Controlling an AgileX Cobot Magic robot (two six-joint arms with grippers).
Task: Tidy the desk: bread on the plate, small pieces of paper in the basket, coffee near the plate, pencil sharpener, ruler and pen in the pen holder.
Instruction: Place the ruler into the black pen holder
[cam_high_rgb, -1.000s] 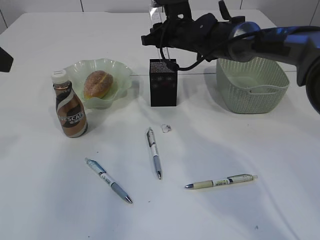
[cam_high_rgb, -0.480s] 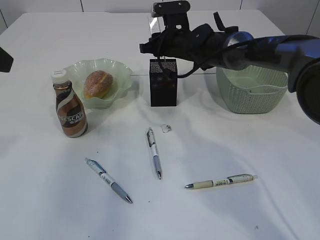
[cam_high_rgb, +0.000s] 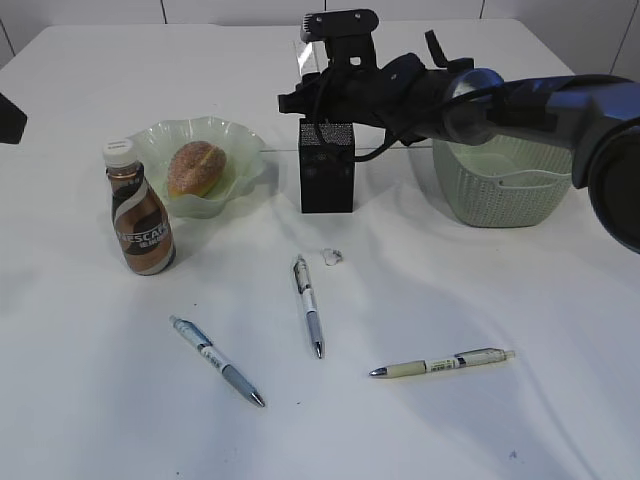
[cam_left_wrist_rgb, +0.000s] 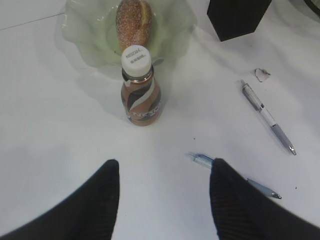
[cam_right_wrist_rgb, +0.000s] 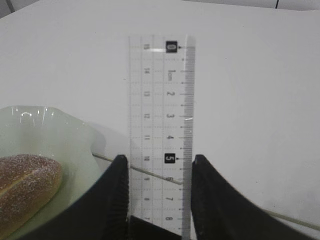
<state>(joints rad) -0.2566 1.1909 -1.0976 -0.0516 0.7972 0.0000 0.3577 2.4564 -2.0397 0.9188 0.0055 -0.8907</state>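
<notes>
Ruler held above the pen holder

The clear ruler (cam_right_wrist_rgb: 161, 135) is pinched between the right gripper (cam_right_wrist_rgb: 157, 192) fingers, above the black pen holder (cam_high_rgb: 326, 166) toward the desk's (cam_high_rgb: 520, 300) far edge. The left gripper (cam_left_wrist_rgb: 164, 195) hangs spread and empty nearer the front, facing the coffee (cam_left_wrist_rgb: 141, 87) beside the plate (cam_left_wrist_rgb: 97, 42).

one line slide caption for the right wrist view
Right hand grips the clear ruler, with bread on the plate below.
</notes>
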